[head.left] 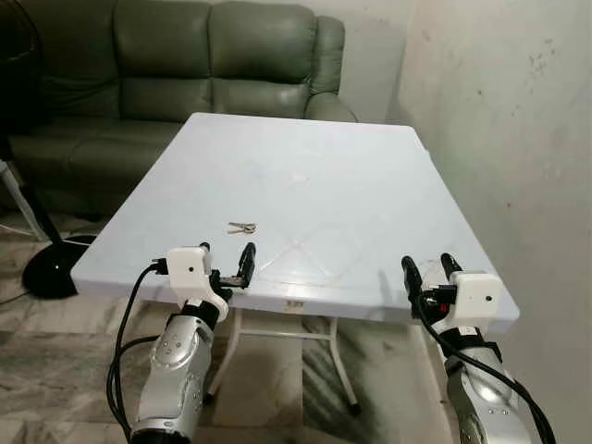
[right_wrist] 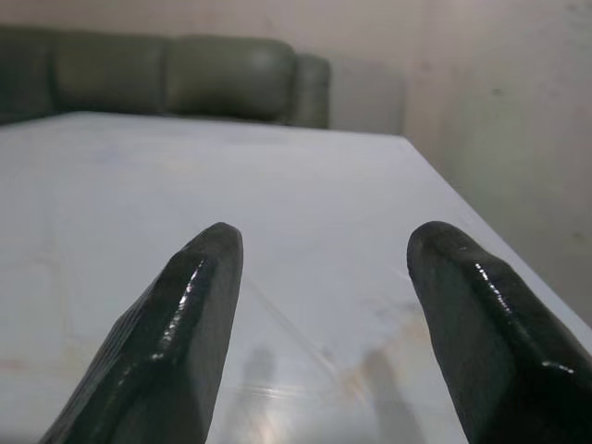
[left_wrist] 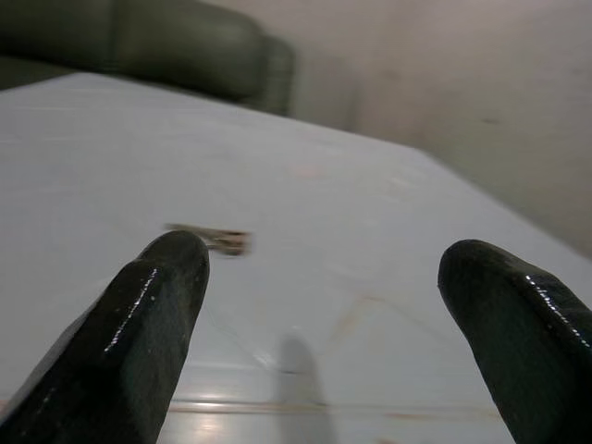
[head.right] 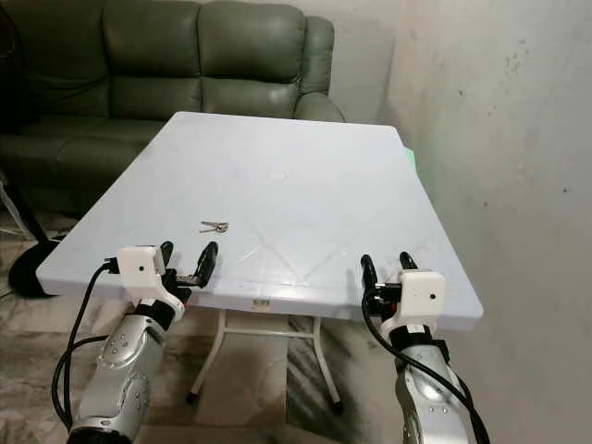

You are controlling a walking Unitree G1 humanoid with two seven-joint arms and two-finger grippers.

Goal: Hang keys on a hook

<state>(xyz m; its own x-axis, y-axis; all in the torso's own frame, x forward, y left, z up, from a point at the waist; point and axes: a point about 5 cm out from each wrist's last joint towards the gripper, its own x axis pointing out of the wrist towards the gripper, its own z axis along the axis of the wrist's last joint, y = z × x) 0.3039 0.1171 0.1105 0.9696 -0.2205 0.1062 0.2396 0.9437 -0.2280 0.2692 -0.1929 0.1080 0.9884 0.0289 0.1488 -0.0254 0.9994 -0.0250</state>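
A small bunch of metal keys lies flat on the white table, near its front left part. My left gripper hovers open at the front edge, a short way in front of the keys, nothing between its fingers. In the left wrist view the keys lie just beyond the left gripper's fingertips. My right gripper stands open over the front right corner, holding nothing, far from the keys.
A green sofa stands behind the table. A bare wall runs close along the right side. A black fan base sits on the floor at the left. The table's folding legs show beneath the front edge.
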